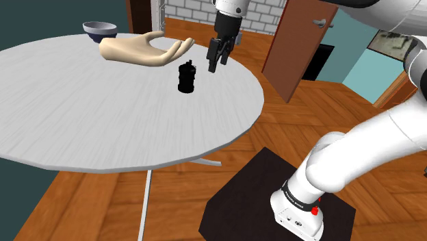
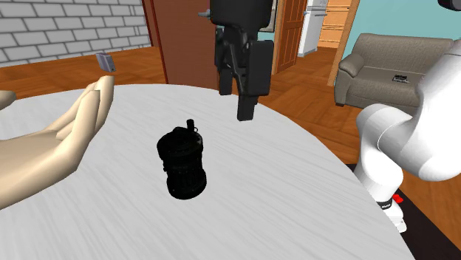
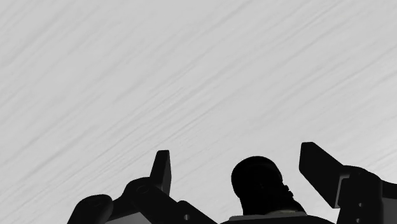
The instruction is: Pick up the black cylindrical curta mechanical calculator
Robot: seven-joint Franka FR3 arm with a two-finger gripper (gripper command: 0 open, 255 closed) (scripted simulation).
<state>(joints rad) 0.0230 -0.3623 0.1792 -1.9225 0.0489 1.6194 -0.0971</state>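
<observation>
Your wrist view frames the calculator [image 3: 259, 188] between the gripper's [image 3: 235, 151] wide-spread, empty fingers. The shoulder view shows the gripper [image 1: 216, 65] hanging above the table [image 1: 82, 123], the calculator [image 1: 186, 77] upright below, untouched.

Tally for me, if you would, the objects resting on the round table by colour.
Black: 1, the calculator
Beige: 1, the hand model
Blue: 1, the bowl
Total: 3
</observation>
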